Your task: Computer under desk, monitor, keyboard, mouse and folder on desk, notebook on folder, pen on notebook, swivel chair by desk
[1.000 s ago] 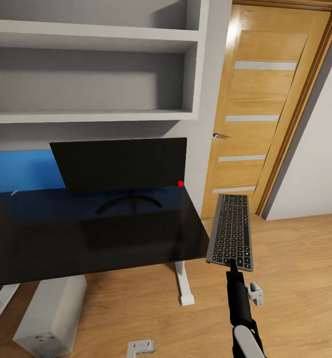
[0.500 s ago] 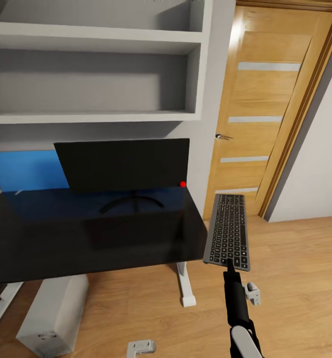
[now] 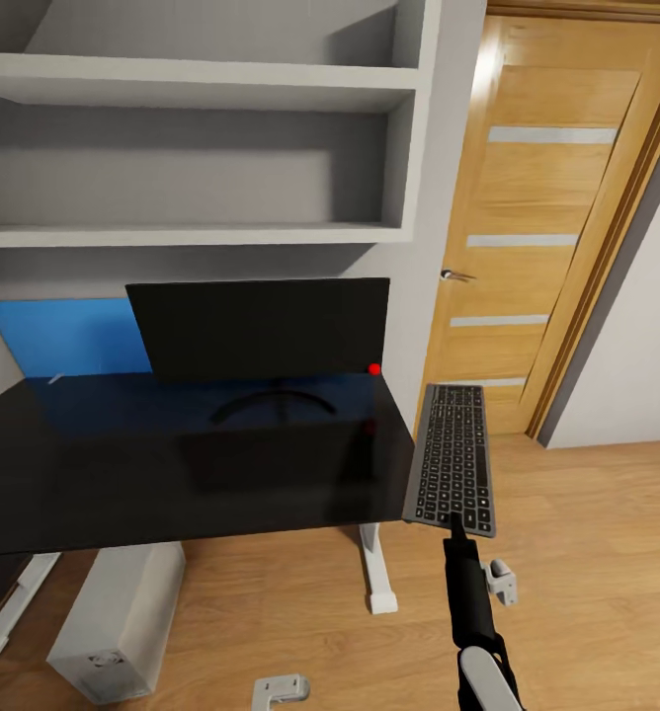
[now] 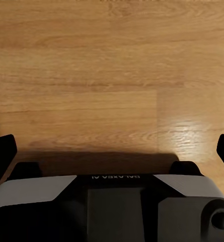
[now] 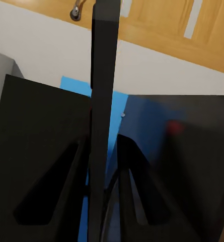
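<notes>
One keyboard [image 3: 453, 456] clamped in right gripper [image 3: 457, 524], one monitor [image 3: 261, 328].

right end effector [image 3: 455, 521] holds keyboard [image 3: 453, 457] beside desk [image 3: 172, 474].

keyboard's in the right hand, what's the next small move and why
Probably swing the right hand leftward, carrying the keyboard over the desk. The hand grips the keyboard's near edge, and the board hangs beside the desk's right edge, over the wooden floor. The bare desktop in front of the monitor looks like the fitting spot.
</notes>
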